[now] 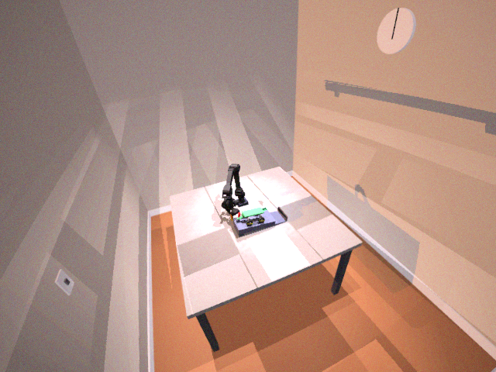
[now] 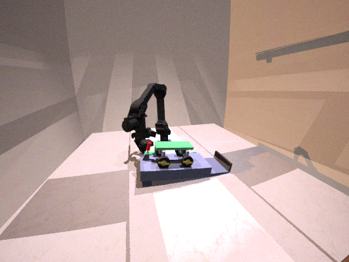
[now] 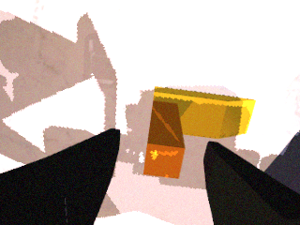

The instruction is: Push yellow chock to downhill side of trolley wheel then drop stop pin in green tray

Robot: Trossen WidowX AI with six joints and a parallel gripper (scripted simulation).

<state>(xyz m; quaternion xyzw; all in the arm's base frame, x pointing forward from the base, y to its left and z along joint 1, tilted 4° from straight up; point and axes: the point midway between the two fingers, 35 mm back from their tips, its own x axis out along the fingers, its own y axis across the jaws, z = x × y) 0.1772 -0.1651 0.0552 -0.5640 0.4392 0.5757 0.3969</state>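
Observation:
The yellow chock (image 3: 206, 117) stands on the table beyond the ramp's uphill end, with its orange handle (image 3: 164, 161) (image 2: 142, 153) (image 1: 231, 217) rising toward the wrist camera. My gripper (image 3: 163, 137) is partly open, its fingertips on either side of the handle in the wrist view, touching nothing that I can see. The green-topped trolley (image 1: 254, 212) (image 2: 173, 146) stands on the blue-grey ramp (image 1: 256, 229) (image 2: 174, 173). The red-headed stop pin (image 1: 239, 215) (image 2: 148, 146) stands upright at its uphill end. A thin green edge (image 2: 193, 152) behind the trolley may be the tray, mostly hidden.
The ramp slopes down to the right to a dark end board (image 1: 282, 215) (image 2: 223, 162). A dark corner of the ramp shows at the right edge of the wrist view, close to my right finger. The arm reaches over from behind the ramp. Strong light and shadow patches cross the table.

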